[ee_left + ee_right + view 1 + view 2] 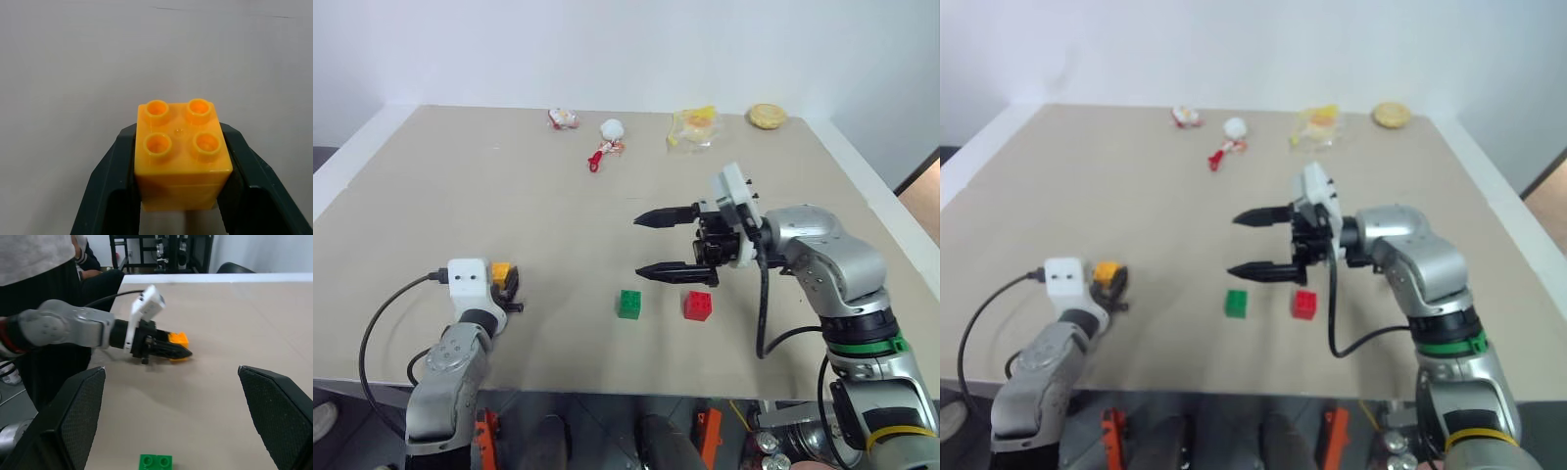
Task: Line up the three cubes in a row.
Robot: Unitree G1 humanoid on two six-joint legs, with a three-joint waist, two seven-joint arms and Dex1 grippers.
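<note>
Left gripper (178,196) clamps yellow-orange cube (182,152); right gripper (658,244) spread wide

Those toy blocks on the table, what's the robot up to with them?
The left gripper is shut on the yellow-orange studded plastic block, off toward the table's left side. The green studded block and the red studded block sit side by side, apart, near the beige table's front edge. The right gripper hovers open just above them, holding nothing.
</note>
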